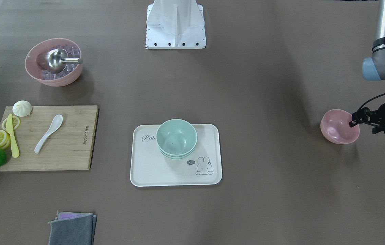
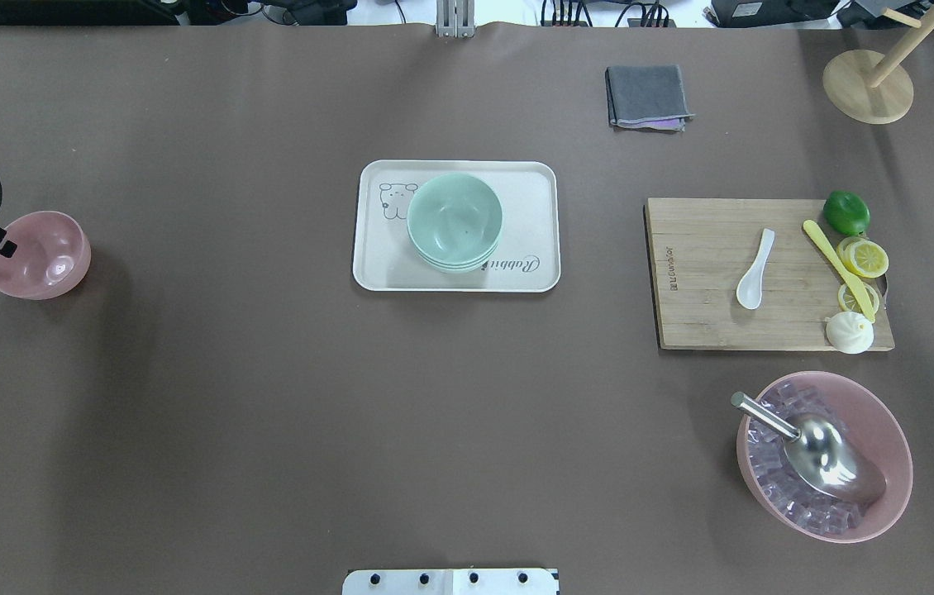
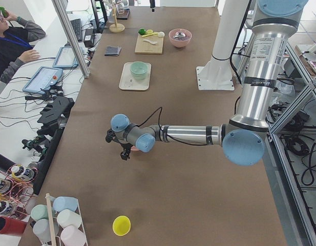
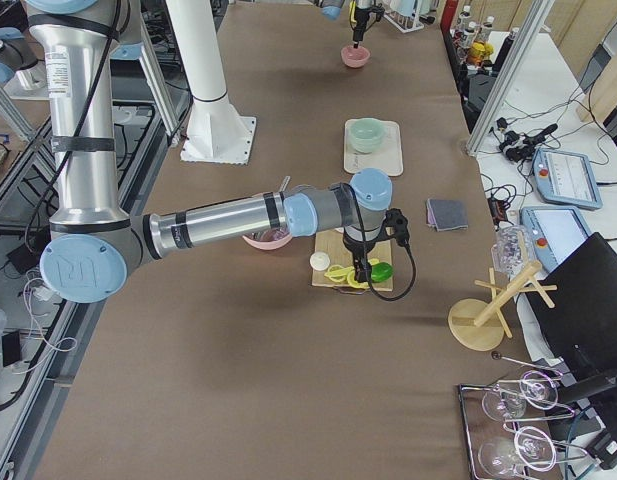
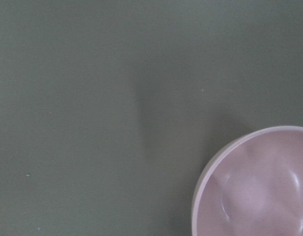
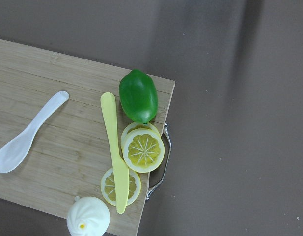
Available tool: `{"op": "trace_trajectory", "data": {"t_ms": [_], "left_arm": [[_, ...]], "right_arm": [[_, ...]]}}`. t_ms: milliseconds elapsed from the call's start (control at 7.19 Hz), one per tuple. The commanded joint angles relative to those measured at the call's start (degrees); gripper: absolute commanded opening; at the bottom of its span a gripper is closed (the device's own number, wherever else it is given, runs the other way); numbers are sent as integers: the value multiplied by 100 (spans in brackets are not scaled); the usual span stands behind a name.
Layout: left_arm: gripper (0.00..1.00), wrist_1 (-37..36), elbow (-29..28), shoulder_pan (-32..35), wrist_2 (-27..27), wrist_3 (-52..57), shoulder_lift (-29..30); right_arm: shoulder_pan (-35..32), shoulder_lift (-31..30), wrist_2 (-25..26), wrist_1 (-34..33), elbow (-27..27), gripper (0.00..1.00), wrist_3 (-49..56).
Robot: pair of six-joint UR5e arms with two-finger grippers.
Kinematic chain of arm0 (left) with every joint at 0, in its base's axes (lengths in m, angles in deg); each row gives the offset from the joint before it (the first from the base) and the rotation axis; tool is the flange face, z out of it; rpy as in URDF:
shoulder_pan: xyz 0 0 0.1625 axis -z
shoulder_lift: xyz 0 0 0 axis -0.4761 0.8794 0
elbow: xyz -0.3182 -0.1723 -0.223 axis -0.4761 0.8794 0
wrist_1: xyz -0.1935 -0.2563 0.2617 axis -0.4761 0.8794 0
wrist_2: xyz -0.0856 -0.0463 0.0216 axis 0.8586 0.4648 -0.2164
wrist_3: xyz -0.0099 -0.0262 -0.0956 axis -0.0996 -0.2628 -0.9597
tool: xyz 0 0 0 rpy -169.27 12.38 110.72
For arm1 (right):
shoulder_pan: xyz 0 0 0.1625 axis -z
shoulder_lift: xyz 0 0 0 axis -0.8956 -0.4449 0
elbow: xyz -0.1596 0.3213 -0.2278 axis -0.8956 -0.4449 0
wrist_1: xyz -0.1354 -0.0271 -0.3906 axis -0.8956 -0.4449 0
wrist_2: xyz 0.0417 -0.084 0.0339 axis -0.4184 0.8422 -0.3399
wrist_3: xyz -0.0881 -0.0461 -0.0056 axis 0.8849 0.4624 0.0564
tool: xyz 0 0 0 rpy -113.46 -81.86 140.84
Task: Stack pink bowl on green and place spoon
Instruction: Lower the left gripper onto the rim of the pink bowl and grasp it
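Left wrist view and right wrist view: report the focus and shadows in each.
Left wrist view: soft and hazy, the pink bowl blurred at the lower right corner, a faint vertical shadow streak on the table. Right wrist view: sharp, with crisp grain on the cutting board and clear segments in the lemon slice; broad dark shadow bands cross the table at the top.

Overhead and front-facing cameras are looking down on the rabbit tray from opposite sides; end cameras are viewing it from afar. Wrist cameras are looking down closely, well apart from it, the left seemingly at the pink bowl.
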Motion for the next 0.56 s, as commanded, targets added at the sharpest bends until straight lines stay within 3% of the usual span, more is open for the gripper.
{"op": "trace_trajectory", "data": {"t_ms": [0,417], "left_arm": [[4,120,-36,-48,17,-108,17],[0,94,86,-39,174,-125,61]], "right_arm": [[2,16,0,0,5,100,-7],[2,34,0,0,5,100,-7]]}}
